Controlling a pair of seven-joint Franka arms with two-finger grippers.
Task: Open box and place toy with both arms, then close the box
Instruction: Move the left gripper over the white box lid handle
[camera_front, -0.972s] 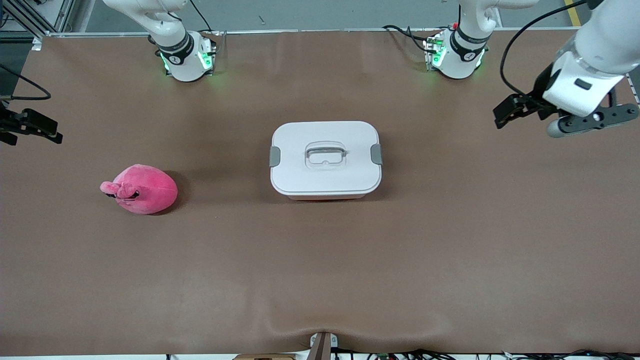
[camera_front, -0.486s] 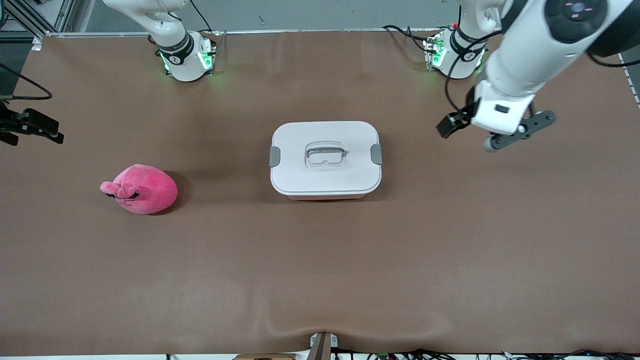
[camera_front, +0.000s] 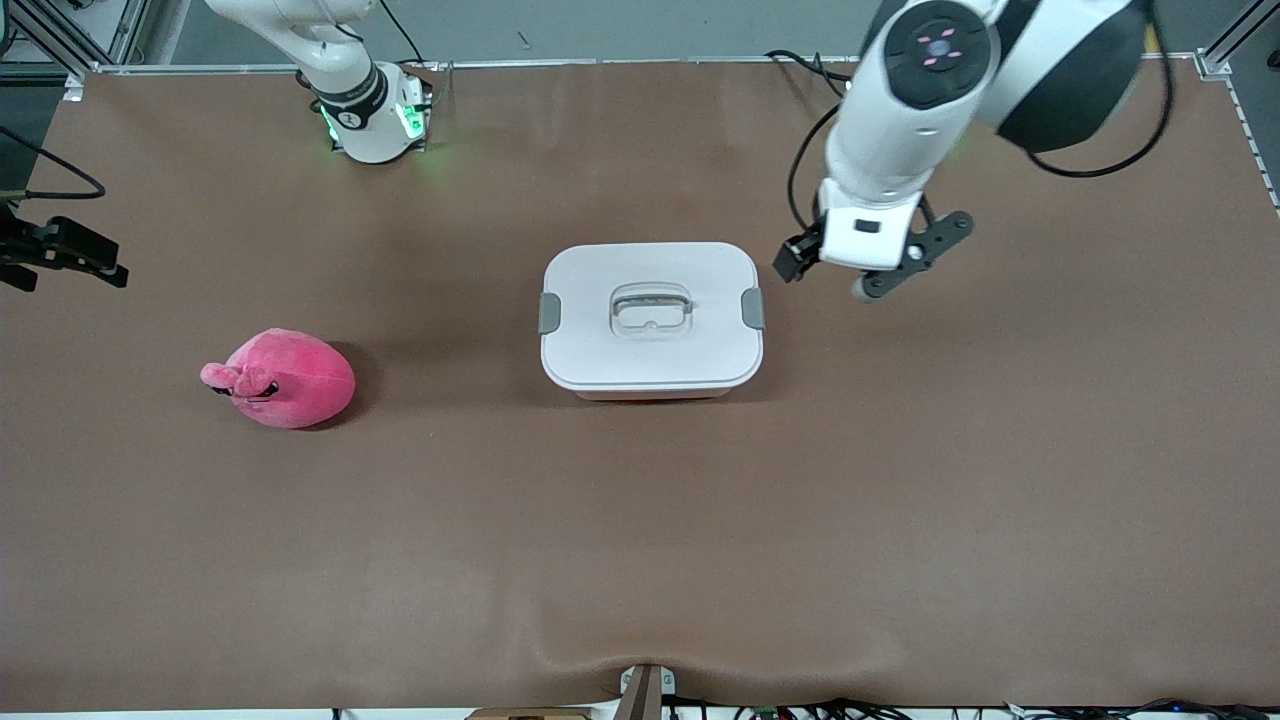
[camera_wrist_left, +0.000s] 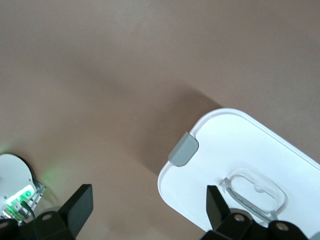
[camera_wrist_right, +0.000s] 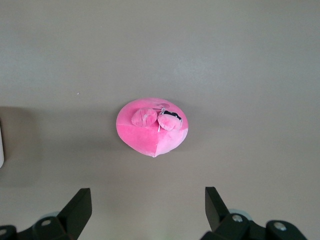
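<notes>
The box (camera_front: 650, 318) stands mid-table with its white lid on, a grey clip (camera_front: 753, 308) at each short end and a clear recessed handle (camera_front: 651, 309). My left gripper (camera_front: 852, 268) hangs open over the table, just beside the clip at the left arm's end. In the left wrist view the lid (camera_wrist_left: 250, 155), that clip (camera_wrist_left: 183, 149) and the open left gripper (camera_wrist_left: 148, 210) show. The pink toy (camera_front: 283, 378) lies toward the right arm's end. My right gripper (camera_wrist_right: 148, 210) waits open and empty above the toy (camera_wrist_right: 153, 126).
Brown cloth covers the table (camera_front: 640, 540). Both arm bases stand along its edge farthest from the front camera; the right one (camera_front: 372, 118) glows green. A black part of the right hand (camera_front: 62, 255) shows at the view's edge. Cables lie by the left base.
The left arm has swung in from the table's left-arm end to the box's clip, its gripper still open. The right arm, the toy and the box have not moved.
</notes>
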